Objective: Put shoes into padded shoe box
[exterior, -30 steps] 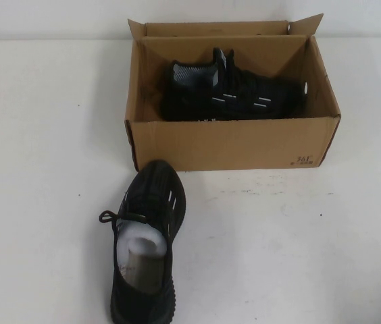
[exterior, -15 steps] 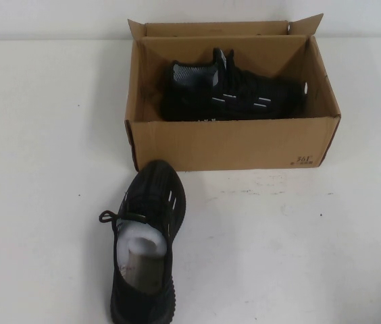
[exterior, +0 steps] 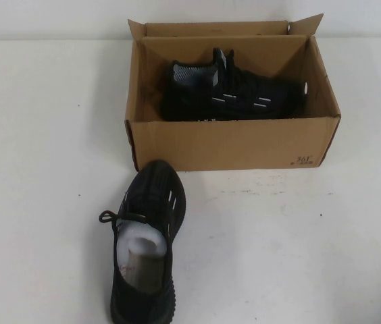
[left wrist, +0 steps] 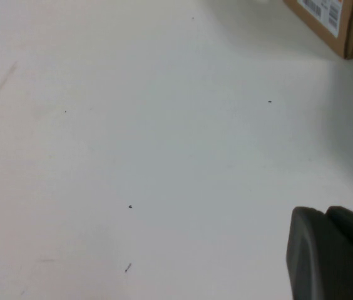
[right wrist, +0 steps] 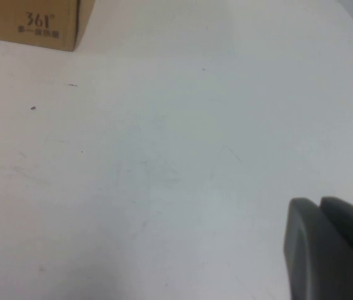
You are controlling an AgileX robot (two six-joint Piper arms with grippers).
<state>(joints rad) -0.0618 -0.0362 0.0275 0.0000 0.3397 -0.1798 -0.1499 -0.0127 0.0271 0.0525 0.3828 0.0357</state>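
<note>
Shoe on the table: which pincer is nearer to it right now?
Left, probably. The left pincer hangs over bare table with the shoe at the edge of its camera's picture; the right pincer sees only the box corner, no shoe.

We count two black shoes: one [exterior: 227, 94] inside the box at twelve o'clock, one [exterior: 146, 246] on the table at six. We count one cardboard box [exterior: 231, 143].
</note>
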